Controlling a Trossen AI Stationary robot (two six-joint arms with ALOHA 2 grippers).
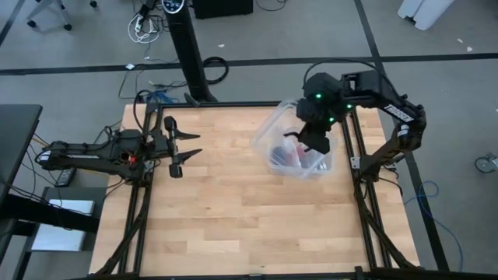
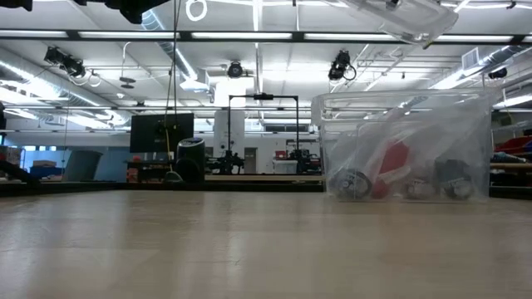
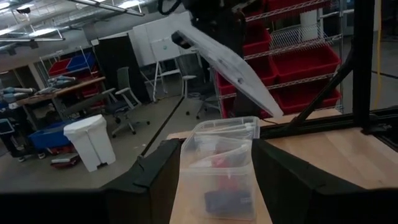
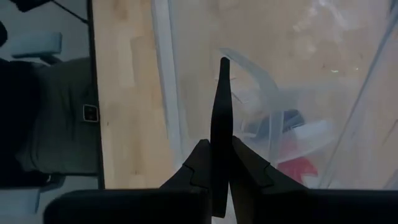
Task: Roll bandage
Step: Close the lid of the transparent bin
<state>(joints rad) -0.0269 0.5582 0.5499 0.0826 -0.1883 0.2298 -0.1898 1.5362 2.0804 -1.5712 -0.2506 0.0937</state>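
Observation:
A clear plastic bin (image 1: 305,165) stands on the wooden table (image 1: 218,225) toward its far right. Inside lie a dark blue thing (image 3: 227,202), probably the bandage, a red item (image 2: 395,162) and clear bags. My right gripper (image 4: 222,62) hangs above the bin, shut on the bin's clear lid (image 3: 230,62). That lid also shows at the low view's top (image 2: 399,18). My left gripper (image 1: 196,145) waits open at the table's left, pointing level toward the bin and touching nothing. My right gripper pinches the clear lid near its raised end (image 3: 198,32) between its two shut fingers, coming at it slanting down from above. The lid is lifted clear of the bin and hangs tilted, its free end (image 3: 270,104) lower. The gripper's body hides the exact place of contact.
Dark frame rails (image 1: 359,179) run along the table's left and right edges. A post (image 1: 191,54) stands behind the far edge. Bare wood (image 1: 233,233) lies between the bin and the near edge.

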